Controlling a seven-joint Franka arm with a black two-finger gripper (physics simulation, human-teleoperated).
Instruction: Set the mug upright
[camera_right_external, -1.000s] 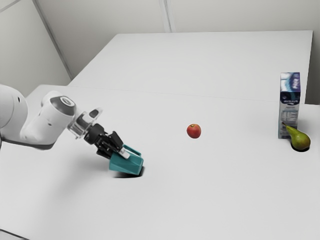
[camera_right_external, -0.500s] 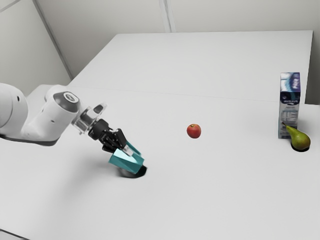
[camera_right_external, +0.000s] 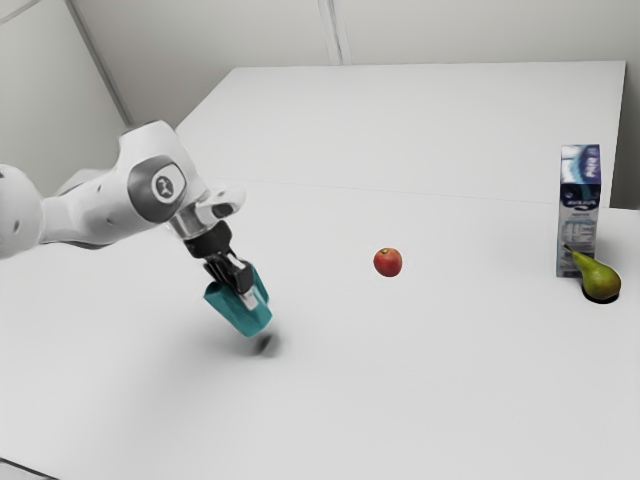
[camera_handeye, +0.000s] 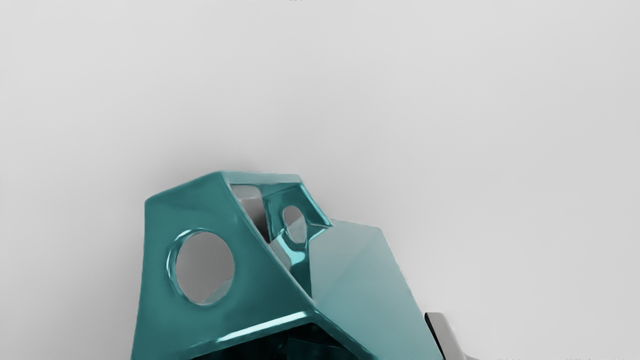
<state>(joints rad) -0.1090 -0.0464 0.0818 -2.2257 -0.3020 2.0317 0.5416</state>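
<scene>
Mug (camera_right_external: 232, 312), teal and angular, hangs tilted in the grasp of the black tool (camera_right_external: 243, 288), clear of the table (camera_right_external: 400, 400). I can see a small dark shadow (camera_right_external: 266, 345) on the white surface beneath it, apart from its lower end. It leans, with that lower end toward the exterior view's right, so it is neither upright nor set down. The white arm (camera_right_external: 150, 195) reaches in from the exterior view's left and slopes down to the tool.

In the wrist view, one finger (camera_handeye: 442, 332) lies along a pale, shiny side of the mug. A round hole goes through one of the teal faces, a smaller one shows farther in, and a dark hollow opens on the side nearest the tool.

Well apart from the mug, toward the exterior view's right, a red apple (camera_right_external: 388, 262) sits on the table. Farther that way stands an upright blue and white carton (camera_right_external: 578, 215), with a green pear (camera_right_external: 600, 279) just beside its base; whether those two touch I cannot tell.
</scene>
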